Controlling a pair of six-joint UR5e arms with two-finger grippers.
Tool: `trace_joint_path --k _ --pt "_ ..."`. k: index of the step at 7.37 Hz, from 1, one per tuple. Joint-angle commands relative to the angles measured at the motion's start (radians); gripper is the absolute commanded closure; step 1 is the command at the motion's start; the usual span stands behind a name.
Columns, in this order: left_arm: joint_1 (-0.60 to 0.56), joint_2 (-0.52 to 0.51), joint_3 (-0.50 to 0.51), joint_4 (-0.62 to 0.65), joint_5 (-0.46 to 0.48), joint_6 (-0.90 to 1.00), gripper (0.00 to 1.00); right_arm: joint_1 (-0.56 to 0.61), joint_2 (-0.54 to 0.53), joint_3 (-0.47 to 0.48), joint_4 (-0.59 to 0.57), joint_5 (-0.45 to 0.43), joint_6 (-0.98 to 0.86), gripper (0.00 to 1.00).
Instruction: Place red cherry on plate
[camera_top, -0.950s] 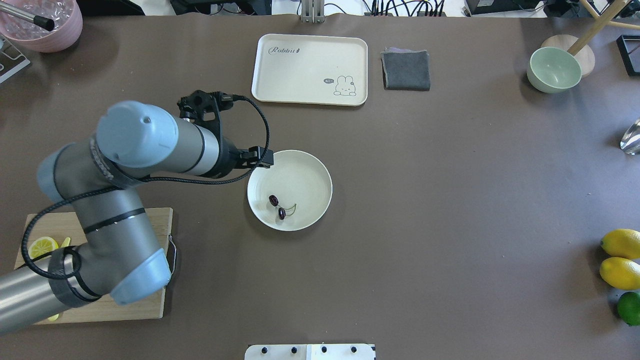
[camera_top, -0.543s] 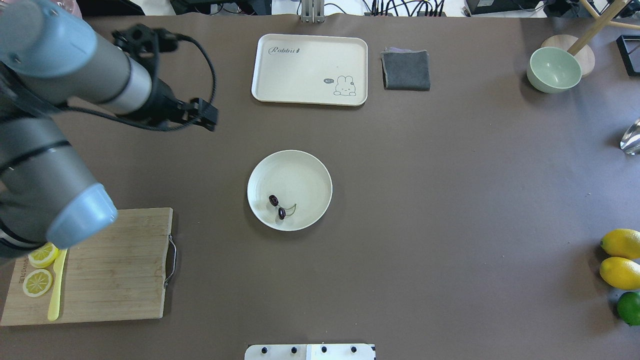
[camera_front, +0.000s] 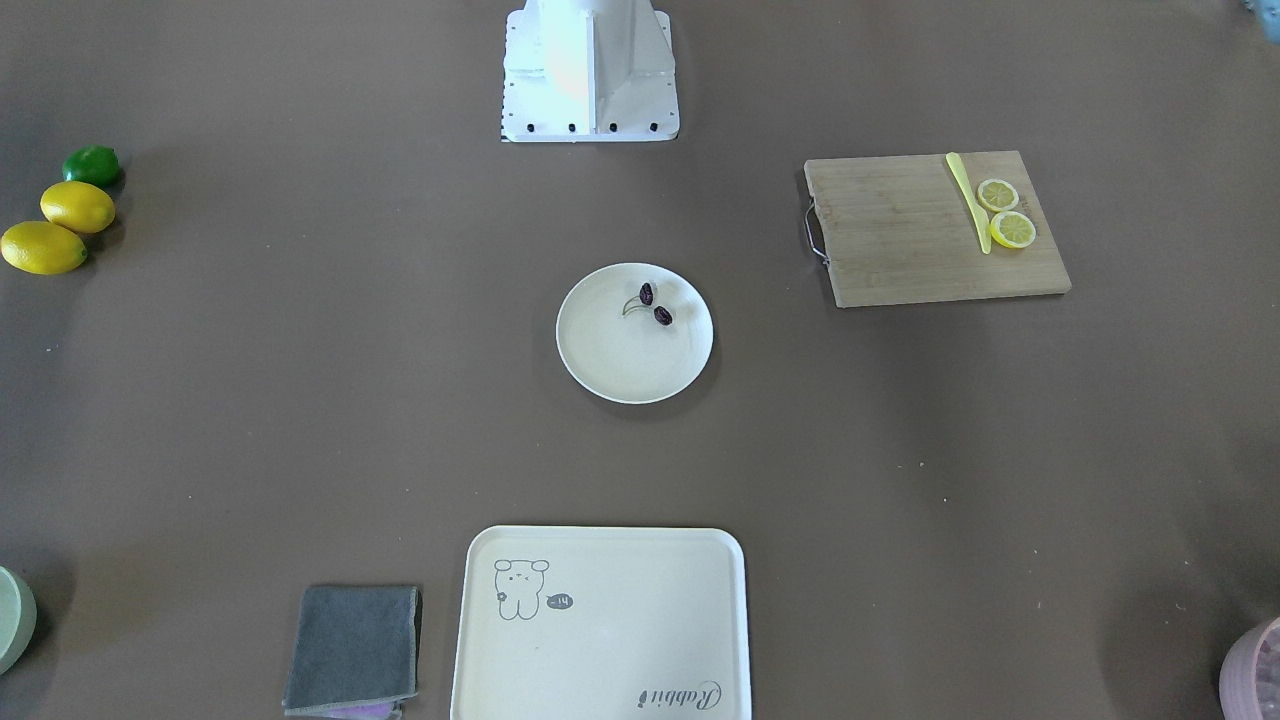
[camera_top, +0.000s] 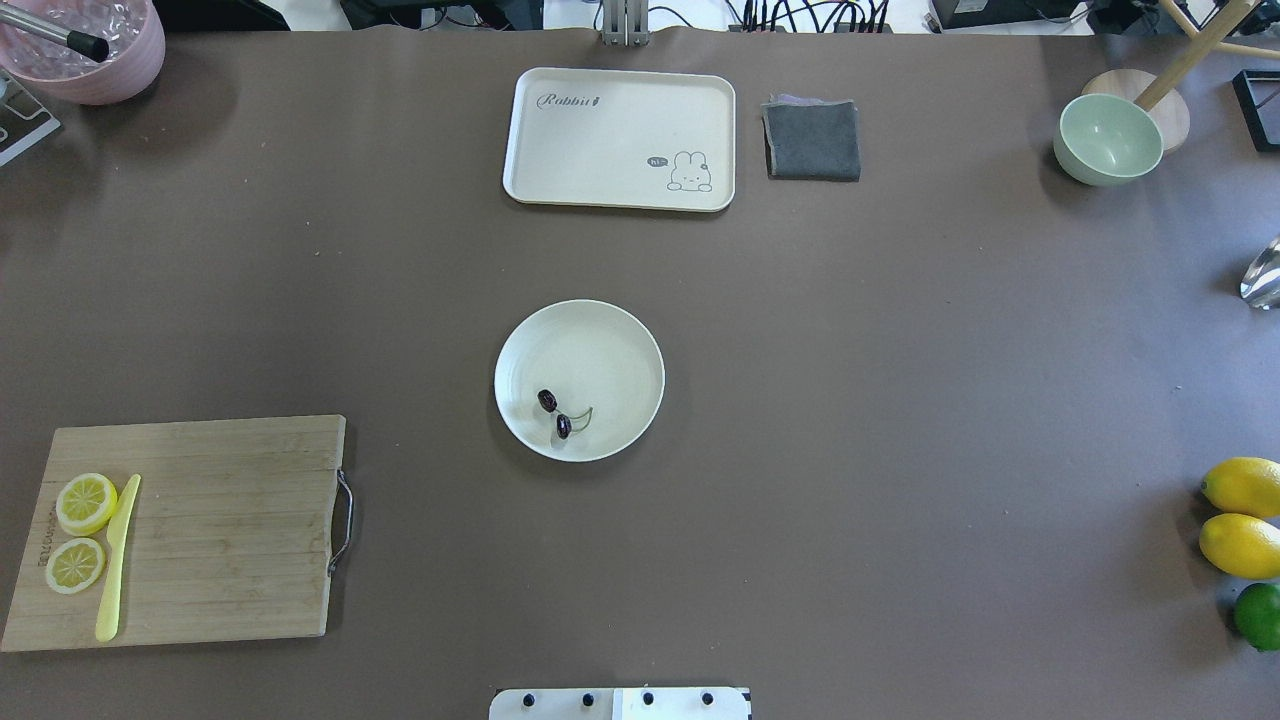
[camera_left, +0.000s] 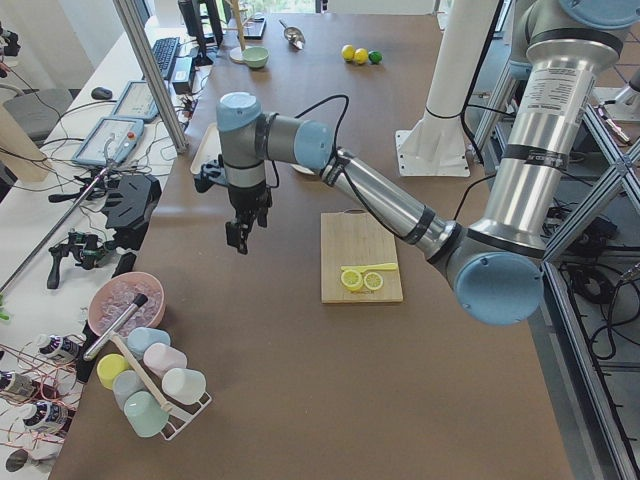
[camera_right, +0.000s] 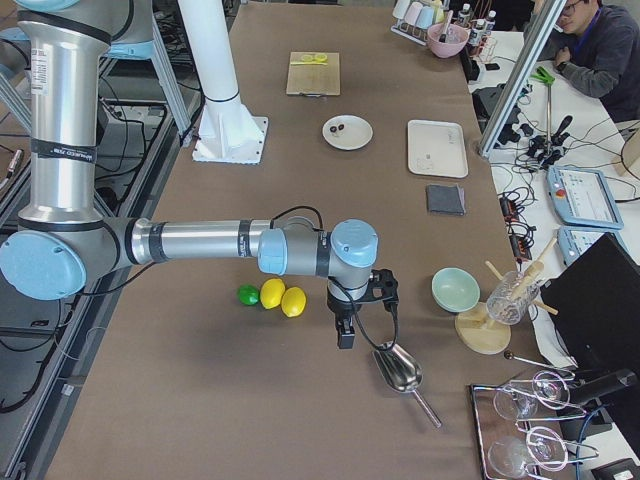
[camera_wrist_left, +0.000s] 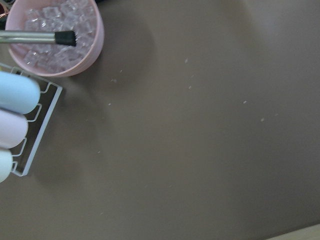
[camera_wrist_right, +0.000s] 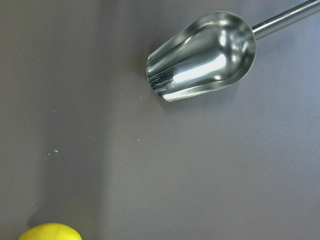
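The red cherry (camera_top: 547, 400), two dark maroon fruits on thin green stems, lies inside the round cream plate (camera_top: 610, 345) at the table's middle, toward the plate's near-left part. The front-facing view shows the same cherry (camera_front: 647, 293) on the plate (camera_front: 630, 365). Neither gripper is near it. My left gripper (camera_left: 238, 240) hangs over the table's left end beyond the cutting board, and shows only in the exterior left view; it is open. My right gripper (camera_right: 345, 338) hangs by the lemons at the right end; I cannot tell its state.
A wooden cutting board (camera_top: 230, 530) with two lemon slices and a yellow knife lies near left. The rabbit tray (camera_top: 620, 138) and a grey cloth (camera_top: 812, 140) sit at the back. Green bowl (camera_top: 1108, 138), lemons (camera_top: 1240, 488), metal scoop (camera_wrist_right: 202, 55) and pink ice bowl (camera_wrist_left: 57, 37) stand at the ends.
My left arm pulled back from the plate's rim, swung left and up, and has left the overhead view. The cherry and plate have not moved.
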Motion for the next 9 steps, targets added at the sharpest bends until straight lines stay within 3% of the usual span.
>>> trace_joint_path --k 1,4,7,9 --pt "-0.078 0.19 0.092 -0.182 -0.008 0.045 0.02 0.053 0.0 0.006 -0.075 -0.003 -0.067 0.0" --pt "-0.096 0.353 0.131 -0.473 -0.056 -0.211 0.02 0.051 0.003 -0.002 -0.069 0.002 -0.065 0.0" --pt "-0.096 0.368 0.137 -0.497 -0.224 -0.239 0.02 0.051 0.006 -0.003 -0.069 0.002 -0.062 0.0" --pt "-0.095 0.376 0.139 -0.496 -0.218 -0.279 0.02 0.051 0.004 -0.002 -0.069 0.002 -0.062 0.0"
